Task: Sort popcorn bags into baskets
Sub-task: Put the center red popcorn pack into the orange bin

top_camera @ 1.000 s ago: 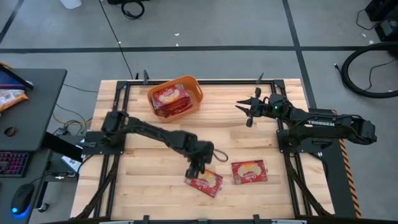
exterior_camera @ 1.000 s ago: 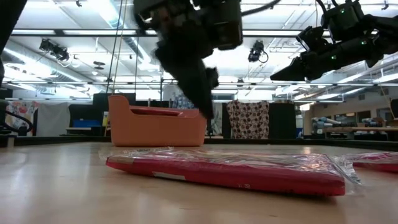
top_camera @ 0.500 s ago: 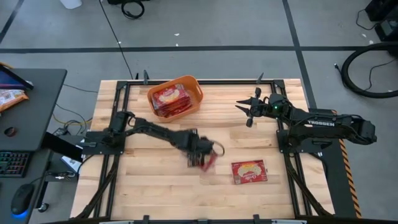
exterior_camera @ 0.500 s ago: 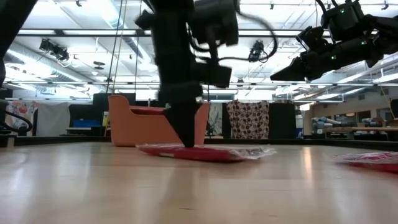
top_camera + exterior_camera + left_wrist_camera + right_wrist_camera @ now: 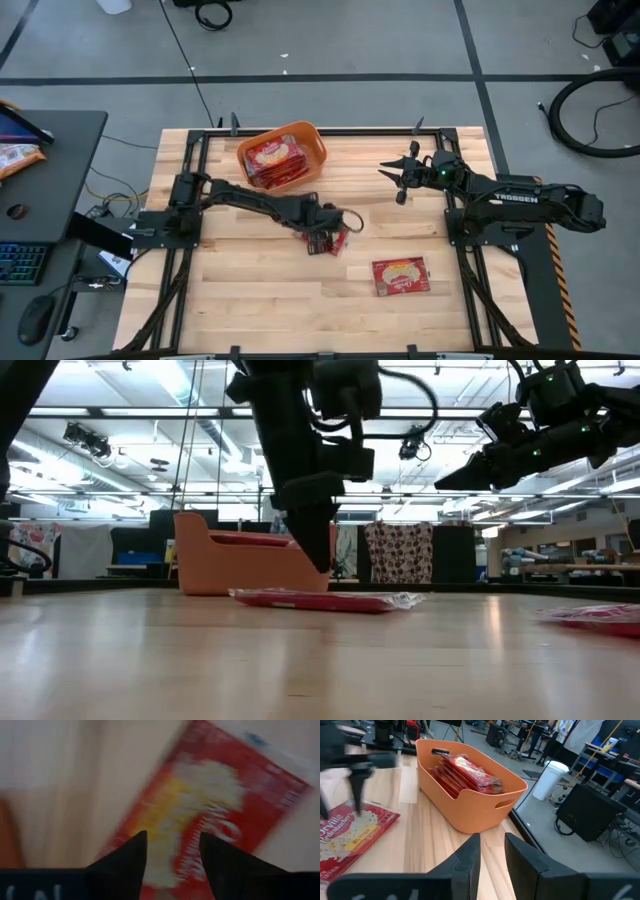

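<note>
Lying flat — glossy red popcorn bag under left hand.

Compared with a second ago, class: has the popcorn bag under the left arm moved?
Yes. The popcorn bag has slid up the table toward the orange basket, away from the other bag, which has stayed put.

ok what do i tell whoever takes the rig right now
Left gripper: open, over a flat red popcorn bag lying at the middle of the wooden table.
Right gripper: open, empty, hovering at the right rear.
Done: several red bags in the orange plastic tub.
Left: that middle bag and another red bag near the front right, both outside the tub.
</note>
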Controlling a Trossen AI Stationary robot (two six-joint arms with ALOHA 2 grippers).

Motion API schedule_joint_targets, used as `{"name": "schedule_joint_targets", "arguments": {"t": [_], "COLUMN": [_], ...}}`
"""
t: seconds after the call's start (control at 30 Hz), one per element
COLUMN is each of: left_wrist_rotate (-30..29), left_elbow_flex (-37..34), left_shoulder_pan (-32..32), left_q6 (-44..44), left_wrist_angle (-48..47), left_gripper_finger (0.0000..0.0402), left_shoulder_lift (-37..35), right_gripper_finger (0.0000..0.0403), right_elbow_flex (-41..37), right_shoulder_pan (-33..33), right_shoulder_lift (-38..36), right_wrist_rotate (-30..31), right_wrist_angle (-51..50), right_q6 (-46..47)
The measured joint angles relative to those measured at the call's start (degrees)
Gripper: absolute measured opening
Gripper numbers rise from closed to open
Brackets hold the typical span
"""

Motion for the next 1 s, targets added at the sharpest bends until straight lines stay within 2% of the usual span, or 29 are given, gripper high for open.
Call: {"name": "schedule_joint_targets", "arguments": {"t": [0.13,0.3,0.43,0.53,0.67,0.93,1.0], "left_wrist_rotate": [-1.66,-6.85,-9.96,-11.05,-11.99,-8.33,-6.60], "left_elbow_flex": [-0.02,-0.05,0.00,0.12,0.26,0.19,0.92], "left_shoulder_pan": [-3.37,-7.13,-8.80,-9.09,-8.60,-6.54,-5.45], "left_q6": [1.56,9.18,12.18,12.77,12.77,9.75,8.81], "left_wrist_angle": [2.12,0.48,-0.65,-0.99,-3.67,-6.23,-7.51], "left_gripper_finger": [0.0227,0.0275,0.0281,0.0271,0.0223,0.0024,0.0013], "left_shoulder_lift": [0.87,2.05,3.95,5.38,6.11,5.26,4.22], "right_gripper_finger": [0.0094,0.0094,0.0094,0.0094,0.0094,0.0094,0.0094], "right_elbow_flex": [-0.01,-0.02,-0.02,-0.02,-0.02,-0.02,-0.02], "right_shoulder_pan": [0.00,-0.02,0.00,0.00,0.00,-0.02,0.00], "right_shoulder_lift": [0.00,0.00,0.00,0.00,0.00,0.00,0.00], "right_wrist_rotate": [-0.04,-0.17,-0.17,-0.17,-0.15,-0.13,-0.13], "right_wrist_angle": [0.02,0.04,0.06,0.10,0.15,0.22,0.23], "right_q6": [0.08,0.11,0.11,0.11,0.11,0.11,0.11]}}
